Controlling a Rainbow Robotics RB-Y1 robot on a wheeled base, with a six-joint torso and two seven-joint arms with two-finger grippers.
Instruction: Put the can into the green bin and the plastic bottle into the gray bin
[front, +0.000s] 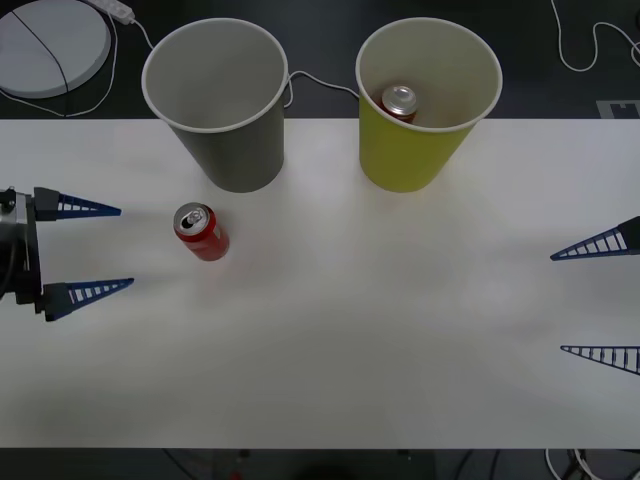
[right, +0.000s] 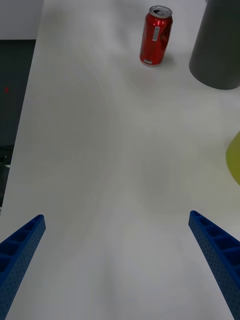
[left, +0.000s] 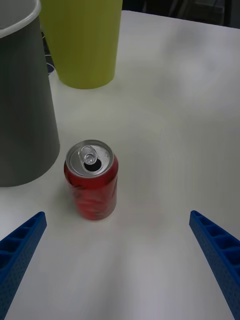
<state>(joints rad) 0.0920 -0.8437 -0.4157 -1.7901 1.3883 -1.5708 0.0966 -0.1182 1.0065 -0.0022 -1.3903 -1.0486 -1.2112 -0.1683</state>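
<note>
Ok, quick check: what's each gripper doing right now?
Left gripper: open, empty, beside the can on the table.
Right gripper: open, empty, at the table's right edge.

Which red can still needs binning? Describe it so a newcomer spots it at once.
On the white table, look in front of the gray bin, near the open left hand. The can stands upright there, unlike its twin inside the green bin.
</note>
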